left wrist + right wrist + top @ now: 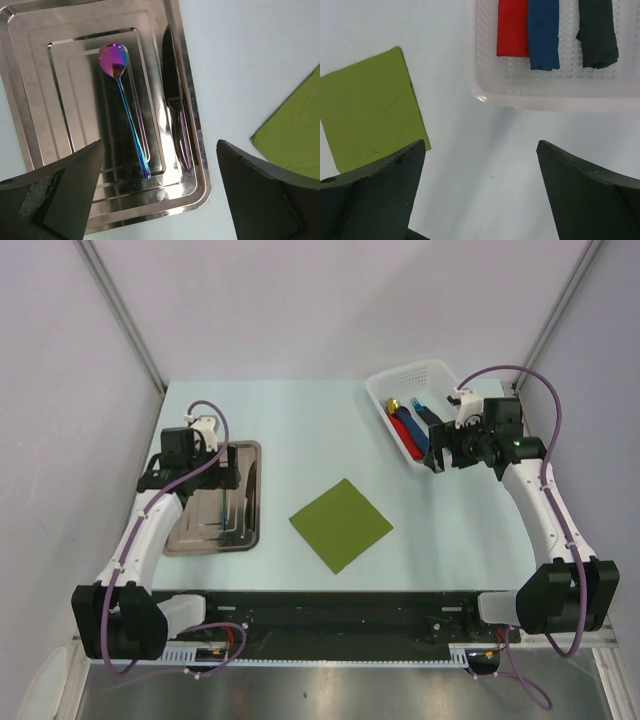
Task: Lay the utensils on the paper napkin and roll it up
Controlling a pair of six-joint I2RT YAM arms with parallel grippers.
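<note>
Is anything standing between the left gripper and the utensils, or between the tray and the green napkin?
Nothing visible does. The left gripper hangs open above the spoon and knife, which lie uncovered in the tray; only bare table separates tray and napkin.

Paper napkin (341, 524): plain olive green, no print. Tray (252, 500): silver, embossed concentric rectangles. Spoon (128, 112): iridescent, pink-violet bowl, blue-violet handle. Knife (174, 97): dark with a purple sheen. Basket (545, 95): white, gridded perforations, holding red roll (512, 27), blue roll (543, 32), blackish-green roll (596, 32). Table (300, 430): pale blue-green.
</note>
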